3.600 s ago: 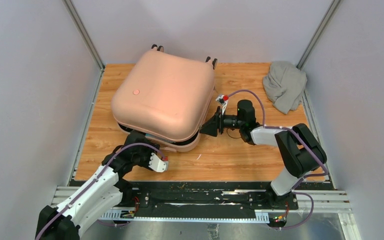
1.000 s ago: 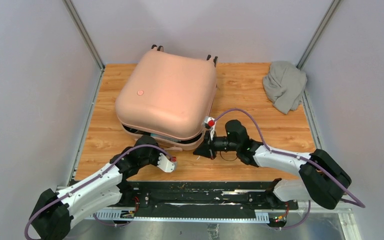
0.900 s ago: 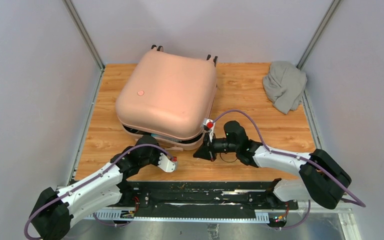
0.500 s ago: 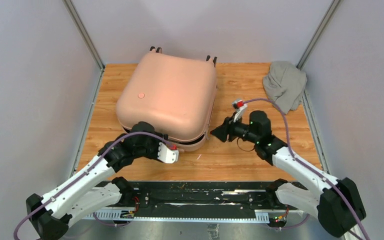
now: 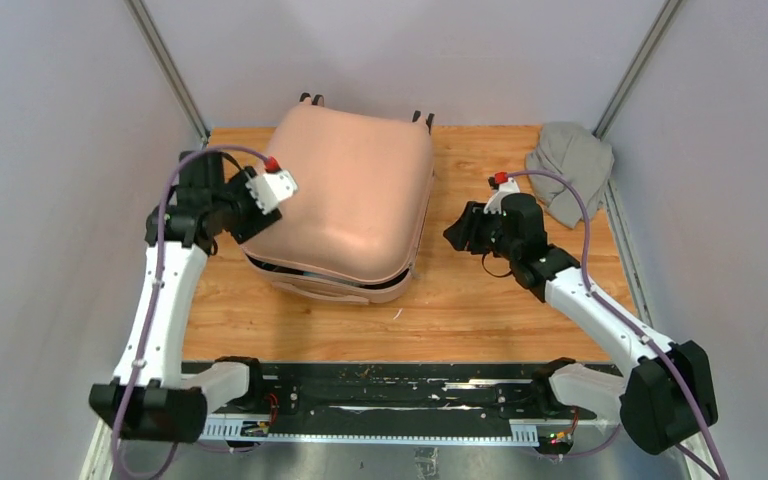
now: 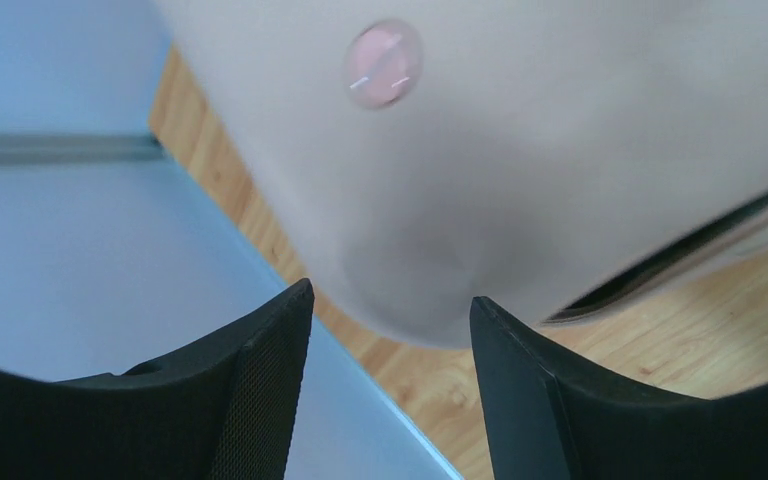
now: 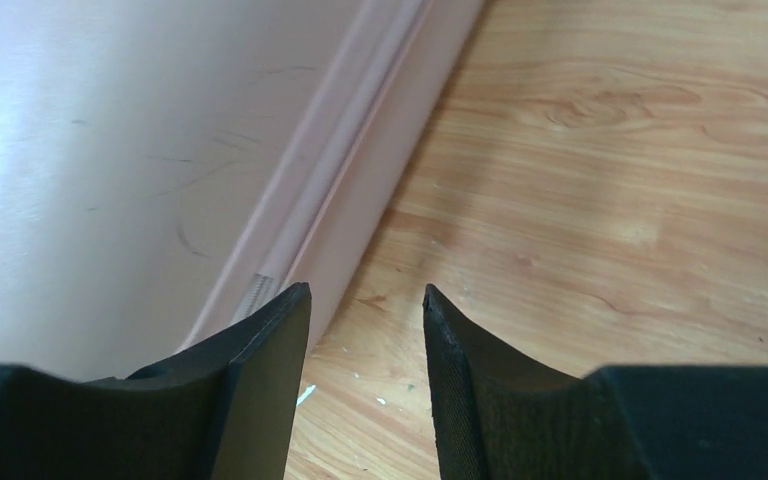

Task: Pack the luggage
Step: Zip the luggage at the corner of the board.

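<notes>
The pale pink luggage (image 5: 345, 195) lies flat at the back middle of the wooden table, wheels (image 5: 422, 120) toward the back wall. Its lid is slightly ajar along the near edge, where black lining (image 5: 300, 272) shows. My left gripper (image 5: 248, 222) is raised at the luggage's left side, open and empty. In the left wrist view (image 6: 390, 300) the shell with its round emblem (image 6: 384, 63) lies just beyond the fingertips. My right gripper (image 5: 457, 235) is open and empty, a little right of the luggage. In the right wrist view (image 7: 365, 290) it points at the luggage's side seam (image 7: 340, 160).
A grey cloth bundle (image 5: 568, 172) lies at the back right corner of the table (image 5: 490, 300). Grey walls close in the left, right and back sides. Bare wood lies between the luggage and the cloth, and along the near edge.
My left arm has swung up from the luggage's near front edge to its left side. My right gripper has drawn back from the front right corner, up and to the right.
</notes>
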`<state>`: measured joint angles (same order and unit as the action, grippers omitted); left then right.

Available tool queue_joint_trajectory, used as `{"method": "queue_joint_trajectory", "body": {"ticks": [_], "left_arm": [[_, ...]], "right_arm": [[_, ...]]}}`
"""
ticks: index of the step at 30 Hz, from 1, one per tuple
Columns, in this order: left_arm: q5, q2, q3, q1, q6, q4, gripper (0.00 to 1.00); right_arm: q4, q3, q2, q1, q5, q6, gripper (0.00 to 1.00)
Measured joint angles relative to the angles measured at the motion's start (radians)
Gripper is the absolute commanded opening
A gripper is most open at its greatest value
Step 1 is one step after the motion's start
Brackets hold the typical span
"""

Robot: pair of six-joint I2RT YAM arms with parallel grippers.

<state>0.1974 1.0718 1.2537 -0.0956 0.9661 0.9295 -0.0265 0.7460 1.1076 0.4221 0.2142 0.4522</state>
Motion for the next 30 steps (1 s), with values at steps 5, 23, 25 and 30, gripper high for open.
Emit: {"method": "queue_joint_trajectory", "body": {"ticks": [5,23,25,30], "left_arm": [[0.029,0.119,0.063,0.218,-0.095,-0.031,0.60],[-0.177,0.288,-0.153,0.323,-0.449,-0.507,0.60],[-0.190,0.336,-0.154,0.331,-0.468,-0.531,0.60],[-0.183,0.428,-0.156,0.348,-0.522,-0.575,0.61]], "right_arm": [[0.036,0.000,0.039,0.000,-0.066,0.024,0.49],[0.045,0.080,0.319,-0.026,-0.099,0.084,0.47],[0.042,0.108,0.364,-0.049,-0.099,0.090,0.47],[0.042,0.220,0.507,-0.093,-0.092,0.101,0.44]]}}
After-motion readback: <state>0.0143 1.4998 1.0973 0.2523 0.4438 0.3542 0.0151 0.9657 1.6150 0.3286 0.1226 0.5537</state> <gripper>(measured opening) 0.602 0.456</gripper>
